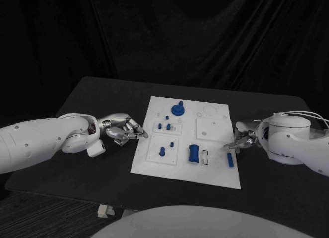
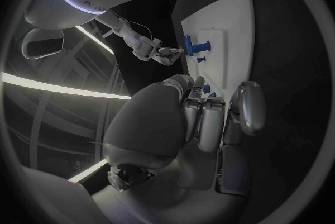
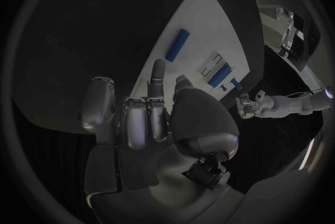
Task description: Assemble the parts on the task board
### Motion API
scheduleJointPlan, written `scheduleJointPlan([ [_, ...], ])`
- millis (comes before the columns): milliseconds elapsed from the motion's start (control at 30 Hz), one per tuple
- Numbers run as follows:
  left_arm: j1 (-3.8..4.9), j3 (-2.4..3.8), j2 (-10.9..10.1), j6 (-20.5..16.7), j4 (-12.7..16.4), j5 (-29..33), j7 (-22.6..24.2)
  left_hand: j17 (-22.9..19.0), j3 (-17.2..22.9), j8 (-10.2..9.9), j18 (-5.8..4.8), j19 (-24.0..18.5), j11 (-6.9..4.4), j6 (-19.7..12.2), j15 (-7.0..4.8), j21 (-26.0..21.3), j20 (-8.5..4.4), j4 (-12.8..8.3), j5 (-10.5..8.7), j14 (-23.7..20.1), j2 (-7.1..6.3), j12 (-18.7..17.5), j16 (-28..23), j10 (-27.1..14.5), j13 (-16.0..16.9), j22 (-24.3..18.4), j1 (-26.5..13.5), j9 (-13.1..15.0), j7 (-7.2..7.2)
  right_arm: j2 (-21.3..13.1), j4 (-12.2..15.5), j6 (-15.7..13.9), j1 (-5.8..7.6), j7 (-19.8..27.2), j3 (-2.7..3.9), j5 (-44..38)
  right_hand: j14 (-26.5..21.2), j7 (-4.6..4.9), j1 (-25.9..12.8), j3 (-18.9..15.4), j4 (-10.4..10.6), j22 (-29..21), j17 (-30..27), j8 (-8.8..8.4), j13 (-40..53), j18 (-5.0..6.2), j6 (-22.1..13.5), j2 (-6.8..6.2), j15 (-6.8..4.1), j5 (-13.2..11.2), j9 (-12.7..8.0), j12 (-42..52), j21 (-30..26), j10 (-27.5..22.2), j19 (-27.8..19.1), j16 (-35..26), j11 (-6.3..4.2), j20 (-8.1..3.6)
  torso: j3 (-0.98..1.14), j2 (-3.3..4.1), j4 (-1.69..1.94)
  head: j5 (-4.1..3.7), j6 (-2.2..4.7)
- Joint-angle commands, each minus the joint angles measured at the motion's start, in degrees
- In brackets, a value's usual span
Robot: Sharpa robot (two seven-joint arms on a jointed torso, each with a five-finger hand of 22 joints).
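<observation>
My right hand (image 1: 240, 140) hangs at the task board (image 1: 151, 163)'s right edge, fingers loosely parted and holding nothing, and the loose blue peg (image 1: 230, 158) lies on the board just at its 7 o'clock, long axis running 12 to 6. My left hand (image 1: 123, 129), curled and empty, sits off the left edge, well apart from it, so the right is nearer

My head camera looks down on the whole board (image 1: 185, 171); each wrist camera sits close behind its hand, sharing that board's near end.
</observation>
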Motion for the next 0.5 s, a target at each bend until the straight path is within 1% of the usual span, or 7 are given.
scheduleJointPlan([
  [33,-0.10,0.03,0.10,0.72,0.04,0.35,0.31,15.38,2.13,1.09,-0.56,0.53,-0.16,0.37,0.08,-0.18,0.26,-0.51,1.16,6.44,1.07,1.45,0.79,7.18,14.74,7.03,-0.63,0.17,0.16,0.13,-0.17,2.80,-0.35,-1.48,0.01,-1.69,6.40,0.18,0.42,-1.06,-0.31,9.62,15.09,0.02,15.90,-1.05,0.39,-0.34,-0.22,1.44,-0.92,1.14,1.37,6.09,0.50,0.96,-0.41,-0.15,0.01,-0.02,-0.04,0.05,0.01],
  [100,-0.10,0.03,0.09,0.72,0.04,0.35,0.31,15.38,2.13,1.09,-0.56,0.53,-0.16,0.37,0.08,-0.18,0.26,-0.51,1.16,6.44,1.07,1.45,0.79,7.18,14.74,7.03,-0.63,0.17,0.16,0.19,-0.21,2.86,-0.43,-1.48,0.01,-1.71,6.40,0.35,1.28,-0.94,-0.82,9.64,15.09,-0.71,15.90,-1.10,-0.05,-0.38,-0.13,3.17,-1.59,1.14,1.52,6.09,0.53,0.96,-0.30,-0.10,0.01,-0.01,-0.04,0.06,0.01],
  [167,-0.10,0.03,0.07,0.71,0.05,0.35,0.32,15.38,2.13,1.09,-0.56,0.53,-0.16,0.37,0.08,-0.18,0.26,-0.51,1.16,6.44,1.07,1.45,0.79,7.18,14.74,7.03,-0.63,0.17,0.16,0.25,-0.24,2.91,-0.55,-1.49,0.01,-1.73,6.40,0.46,1.62,-0.91,-1.00,9.64,15.09,-1.19,15.90,-1.10,-0.39,-0.39,-0.01,3.92,-1.98,1.14,1.54,6.09,0.54,0.96,-0.24,-0.05,0.01,0.02,-0.03,0.17,0.01],
  [200,-0.10,0.03,0.06,0.71,0.06,0.35,0.31,15.38,2.13,1.09,-0.56,0.53,-0.16,0.37,0.08,-0.18,0.26,-0.51,1.16,6.44,1.07,1.45,0.79,7.18,14.74,7.03,-0.63,0.17,0.16,0.28,-0.23,2.92,-0.61,-1.50,0.01,-1.74,6.40,0.57,2.29,-0.74,-1.40,9.61,15.09,-1.71,15.90,-1.10,-0.77,-0.44,0.10,5.85,-2.40,1.14,1.46,6.09,0.52,0.96,-0.14,0.03,0.01,0.03,-0.02,0.23,0.01],
  [267,-0.10,0.03,0.07,0.71,0.05,0.35,0.30,15.38,2.13,1.09,-0.56,0.53,-0.16,0.37,0.08,-0.18,0.26,-0.51,1.16,6.44,1.07,1.45,0.79,7.18,14.74,7.03,-0.63,0.17,0.16,0.33,-0.22,2.90,-0.70,-1.50,0.01,-1.75,6.40,0.65,2.58,-0.71,-1.57,9.61,15.09,-2.06,15.90,-1.10,-0.89,-0.47,0.22,6.61,-2.75,1.14,1.47,6.09,0.52,0.96,-0.10,0.12,0.01,0.02,0.00,0.30,0.01],
  [300,-0.10,0.03,0.09,0.71,0.05,0.35,0.31,15.38,2.13,1.09,-0.56,0.53,-0.16,0.37,0.08,-0.18,0.26,-0.51,1.16,6.44,1.07,1.45,0.79,7.18,14.74,7.03,-0.63,0.17,0.16,0.37,-0.21,2.88,-0.77,-1.50,0.01,-1.75,6.40,0.77,3.12,-0.56,-1.89,9.60,15.09,-2.55,15.90,-1.09,-1.16,-0.48,0.32,7.91,-3.20,1.14,1.43,6.09,0.51,0.96,0.01,0.22,0.00,0.02,0.00,0.27,0.01],
  [500,-0.11,0.03,0.23,0.72,0.04,0.35,0.42,15.38,2.13,1.09,-0.56,0.53,-0.16,0.37,0.08,-0.18,0.26,-0.51,1.16,6.44,1.07,1.45,0.79,7.18,14.74,7.03,-0.63,0.17,0.16,0.64,-0.21,2.56,-1.16,-1.50,0.00,-1.75,6.40,1.18,3.61,-0.49,-2.15,9.52,15.09,-3.68,15.90,-1.05,-2.08,-0.54,0.61,9.20,-4.17,1.14,1.14,6.09,0.41,0.96,0.27,0.46,0.00,0.00,0.02,0.11,0.01],
])
